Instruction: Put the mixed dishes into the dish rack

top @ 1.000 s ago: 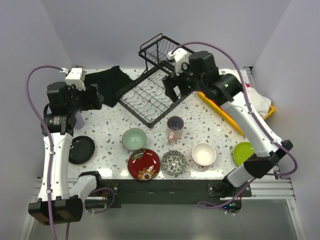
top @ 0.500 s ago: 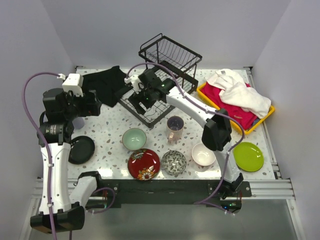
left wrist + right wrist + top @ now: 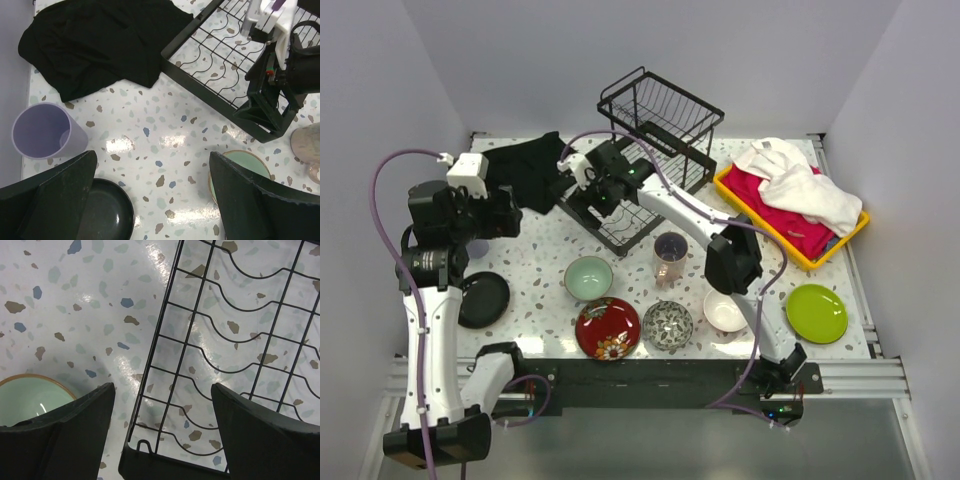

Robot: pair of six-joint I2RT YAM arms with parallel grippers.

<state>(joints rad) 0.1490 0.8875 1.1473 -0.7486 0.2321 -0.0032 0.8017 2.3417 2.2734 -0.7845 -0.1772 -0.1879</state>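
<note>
The black wire dish rack (image 3: pixel 642 150) stands at the back; no dish shows in it. My right gripper (image 3: pixel 606 193) hovers open and empty over the near-left corner of its lower grid (image 3: pixel 225 340). My left gripper (image 3: pixel 498 215) is open and empty above bare table, between the black plate (image 3: pixel 102 212) and the pale green bowl (image 3: pixel 240 172). The lavender mug (image 3: pixel 42 131) stands upright to its left. In front lie the pale green bowl (image 3: pixel 588 277), red floral bowl (image 3: pixel 608 327), patterned bowl (image 3: pixel 668 324), white bowl (image 3: pixel 725 312), pinkish mug (image 3: pixel 670 255), lime green plate (image 3: pixel 817 313) and black plate (image 3: pixel 483 299).
A black cloth (image 3: pixel 535 168) lies left of the rack. The yellow tray (image 3: pixel 828 252) of red and white cloths sits at the right. The right arm reaches across the table above the mug and white bowl. The pale green bowl's rim (image 3: pixel 30 400) shows left of the right fingers.
The right arm has swung from the rack's right side across to its near-left corner, uncovering the lime green plate and the yellow tray. The left arm has barely moved.
</note>
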